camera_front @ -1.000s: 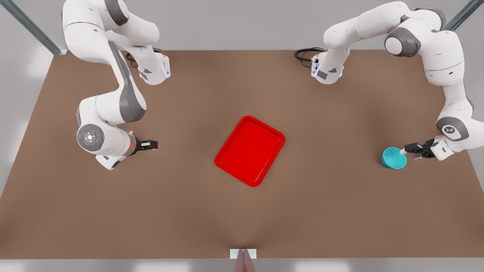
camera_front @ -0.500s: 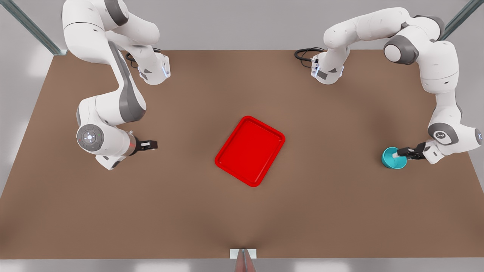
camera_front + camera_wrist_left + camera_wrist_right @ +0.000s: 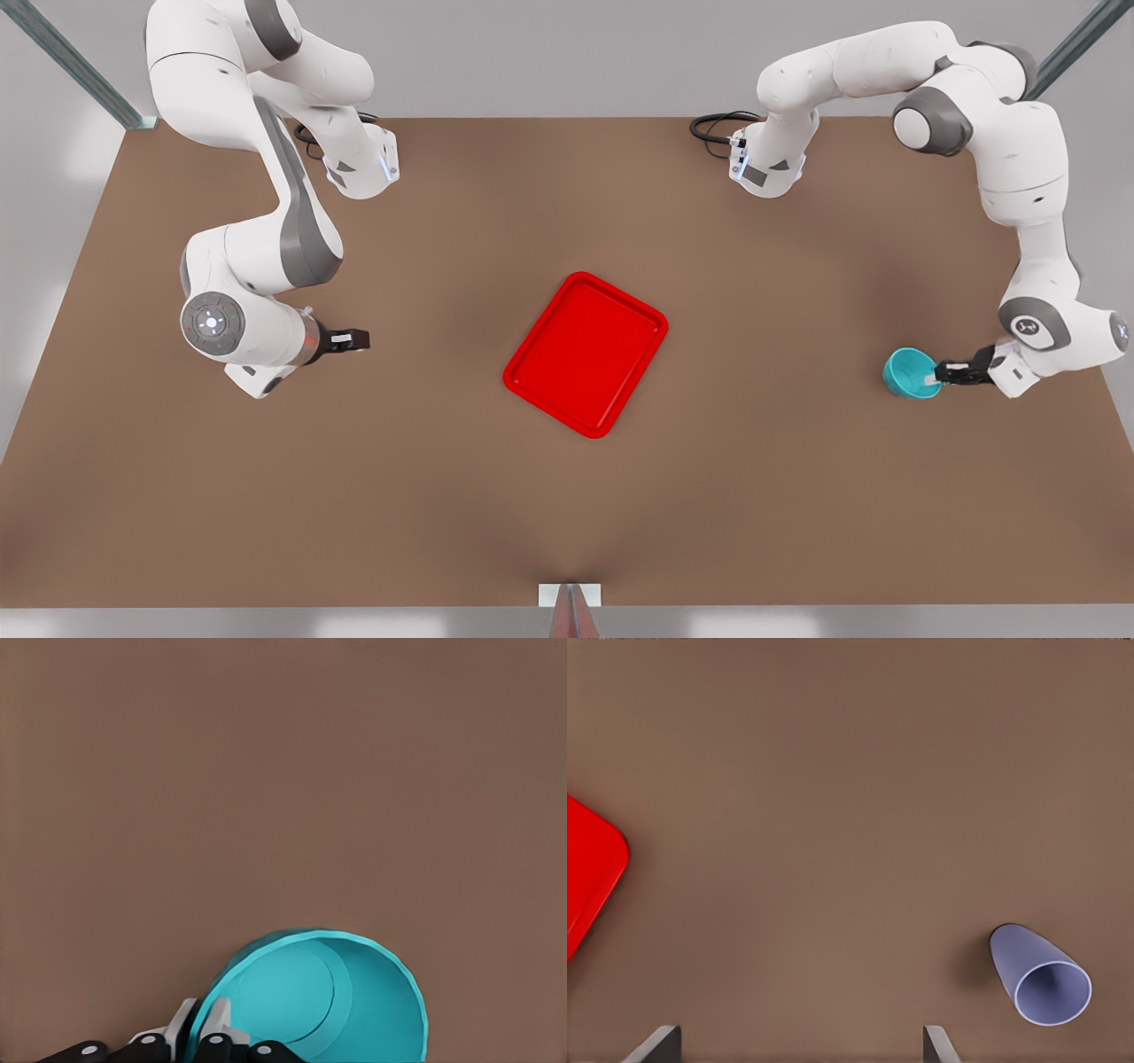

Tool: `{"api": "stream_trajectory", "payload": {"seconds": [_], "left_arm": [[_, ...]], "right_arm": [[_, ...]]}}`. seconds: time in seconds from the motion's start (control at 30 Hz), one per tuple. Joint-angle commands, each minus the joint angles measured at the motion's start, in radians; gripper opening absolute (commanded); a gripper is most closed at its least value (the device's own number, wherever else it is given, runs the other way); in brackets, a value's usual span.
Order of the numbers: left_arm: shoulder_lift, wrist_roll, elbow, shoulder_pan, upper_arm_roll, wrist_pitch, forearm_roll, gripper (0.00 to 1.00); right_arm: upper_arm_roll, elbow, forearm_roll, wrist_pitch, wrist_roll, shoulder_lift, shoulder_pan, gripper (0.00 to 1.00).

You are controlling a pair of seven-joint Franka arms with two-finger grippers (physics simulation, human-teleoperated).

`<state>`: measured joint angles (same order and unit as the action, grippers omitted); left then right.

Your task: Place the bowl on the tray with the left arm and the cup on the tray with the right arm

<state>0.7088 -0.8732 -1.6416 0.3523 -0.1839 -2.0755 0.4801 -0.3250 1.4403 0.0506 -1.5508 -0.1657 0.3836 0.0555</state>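
Note:
The turquoise bowl (image 3: 908,372) is at the front view's right, tipped a little. My left gripper (image 3: 941,374) is shut on the bowl's (image 3: 328,997) near rim, one finger (image 3: 182,1029) outside the wall and one inside. The red tray (image 3: 586,353) lies in the middle of the table. At the front view's left my right gripper (image 3: 354,338) waits, open, well above the table. In the right wrist view its fingertips (image 3: 660,1041) stand wide apart. The lavender cup (image 3: 1038,976) stands off to one side of them, and a corner of the tray (image 3: 589,870) shows.
Brown table (image 3: 753,496) with bare surface between the bowl and the tray. The arm bases (image 3: 359,164) stand at the far edge. A small white bracket (image 3: 570,595) sits at the near edge.
The left gripper has closed on the bowl's rim, and the bowl has shifted slightly toward the front view's left and tipped. The right arm has stayed still.

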Motion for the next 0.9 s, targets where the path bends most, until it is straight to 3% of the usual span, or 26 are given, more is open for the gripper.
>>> {"api": "stream_trajectory", "payload": {"seconds": [0.0, 0.2, 0.33, 0.4, 0.6, 0.8, 0.83, 0.87], "left_arm": [[0.0, 0.006, 0.002, -0.007, 0.0, 0.0, -0.001, 0.21], [-0.095, 0.193, 0.031, -0.196, 0.001, 0.064, 0.002, 0.21], [-0.149, 0.417, 0.031, -0.463, -0.002, 0.1, -0.041, 0.21], [-0.15, 0.658, 0.031, -0.622, -0.002, 0.114, -0.051, 0.21], [-0.135, 1.02, 0.028, -0.924, -0.002, 0.111, -0.052, 0.21], [-0.084, 1.099, 0.028, -0.997, 0.001, 0.072, -0.008, 0.21], [-0.084, 1.105, 0.028, -0.997, 0.001, 0.074, -0.008, 0.41], [-0.084, 1.131, 0.028, -1.006, 0.001, 0.072, -0.008, 0.95]], "right_arm": [[0.0, 0.0, 0.0, 0.0, 0.0, 0.0, 0.0, 1.0], [0.0, 0.002, 0.003, -0.006, 0.002, 0.001, -0.002, 1.0], [0.001, 0.034, 0.014, -0.026, 0.002, 0.0, -0.019, 1.0], [0.001, 0.226, 0.044, -0.212, 0.003, -0.057, -0.006, 1.0], [0.001, 0.296, 0.049, -0.344, 0.038, -0.055, 0.064, 1.0], [0.001, 0.292, 0.049, -0.37, 0.195, -0.049, 0.207, 1.0], [0.001, 0.292, 0.049, -0.361, 0.201, -0.049, 0.208, 1.0], [0.001, 0.289, 0.049, -0.357, 0.209, -0.049, 0.222, 1.0]]}}
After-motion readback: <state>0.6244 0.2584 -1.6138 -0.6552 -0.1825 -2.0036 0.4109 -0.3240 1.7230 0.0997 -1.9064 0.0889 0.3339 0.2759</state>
